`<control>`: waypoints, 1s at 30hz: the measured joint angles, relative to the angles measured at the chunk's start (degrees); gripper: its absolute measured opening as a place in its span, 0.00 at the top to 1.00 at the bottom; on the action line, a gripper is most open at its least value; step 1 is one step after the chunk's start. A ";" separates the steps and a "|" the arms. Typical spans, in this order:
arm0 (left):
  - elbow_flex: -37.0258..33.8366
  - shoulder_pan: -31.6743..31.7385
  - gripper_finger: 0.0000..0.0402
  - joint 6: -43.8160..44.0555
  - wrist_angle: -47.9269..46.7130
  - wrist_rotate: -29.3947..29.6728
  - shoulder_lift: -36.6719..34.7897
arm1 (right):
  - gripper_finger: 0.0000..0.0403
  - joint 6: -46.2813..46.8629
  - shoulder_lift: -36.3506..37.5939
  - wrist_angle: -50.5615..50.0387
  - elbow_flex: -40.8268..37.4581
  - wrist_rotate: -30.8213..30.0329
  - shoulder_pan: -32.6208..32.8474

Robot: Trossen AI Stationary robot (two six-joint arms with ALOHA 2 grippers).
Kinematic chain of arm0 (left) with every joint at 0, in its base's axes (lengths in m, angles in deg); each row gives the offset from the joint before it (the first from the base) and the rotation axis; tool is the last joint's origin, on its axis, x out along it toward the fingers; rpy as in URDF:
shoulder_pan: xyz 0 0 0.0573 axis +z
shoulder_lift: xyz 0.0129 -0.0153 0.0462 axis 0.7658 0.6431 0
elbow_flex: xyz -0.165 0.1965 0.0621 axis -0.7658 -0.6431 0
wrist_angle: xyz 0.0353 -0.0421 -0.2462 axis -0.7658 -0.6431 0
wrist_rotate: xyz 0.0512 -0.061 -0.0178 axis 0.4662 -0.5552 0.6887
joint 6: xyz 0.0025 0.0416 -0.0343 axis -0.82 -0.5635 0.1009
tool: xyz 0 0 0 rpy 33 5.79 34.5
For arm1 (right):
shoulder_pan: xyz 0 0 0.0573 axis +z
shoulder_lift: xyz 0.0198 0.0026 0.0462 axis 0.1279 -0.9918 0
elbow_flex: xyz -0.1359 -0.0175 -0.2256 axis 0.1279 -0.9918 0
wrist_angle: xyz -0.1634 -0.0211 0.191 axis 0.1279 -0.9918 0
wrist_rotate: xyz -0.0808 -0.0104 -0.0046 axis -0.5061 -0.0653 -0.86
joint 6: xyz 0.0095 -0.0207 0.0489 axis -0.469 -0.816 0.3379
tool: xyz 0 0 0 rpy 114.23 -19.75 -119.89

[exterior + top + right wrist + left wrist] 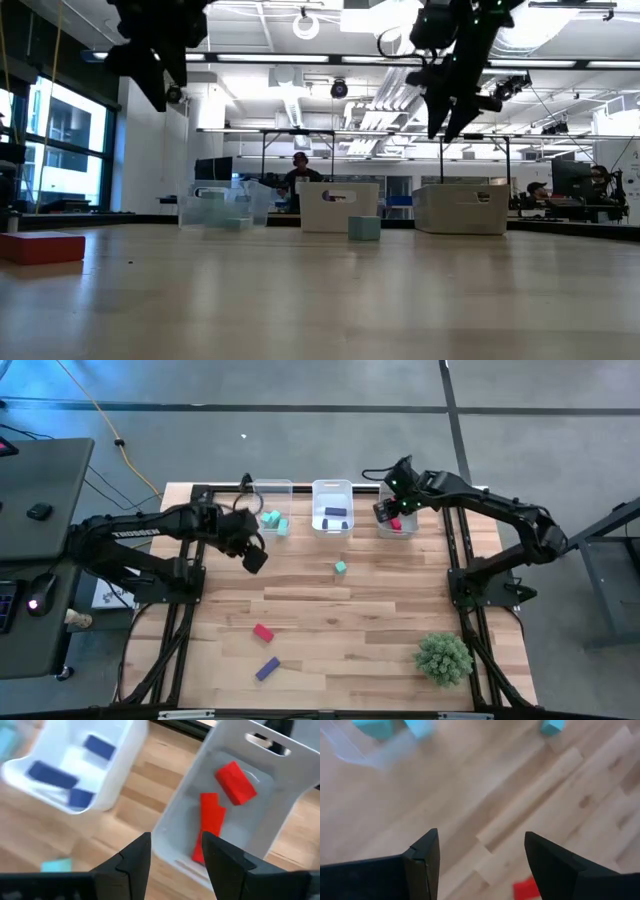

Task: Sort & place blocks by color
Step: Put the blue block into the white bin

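- My left pincer (255, 556) hangs above the worktop (330, 610), just in front of the left bin (272, 495); its fingers (422, 857) stand partly apart with nothing between them.
- My right pincer (385, 512) hovers over the right bin (397, 525), fingers (135, 855) parted and holding nothing.
- Three teal blocks (274, 522) lie at the left bin; its walls are too faint for me to tell inside from beside.
- Purple blocks (50, 774) sit in the middle bin (332, 505).
- Red blocks (235, 782) lie in the right bin.
- Loose on the worktop: a teal block (341, 567) in front of the middle bin, a red block (263, 631) and a purple block (267, 669) near the front.
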 joint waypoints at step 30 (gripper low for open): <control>0.02 -39.63 0.48 39.84 9.24 2.19 13.68 | 0.60 -0.65 1.16 3.18 0.02 0.49 9.80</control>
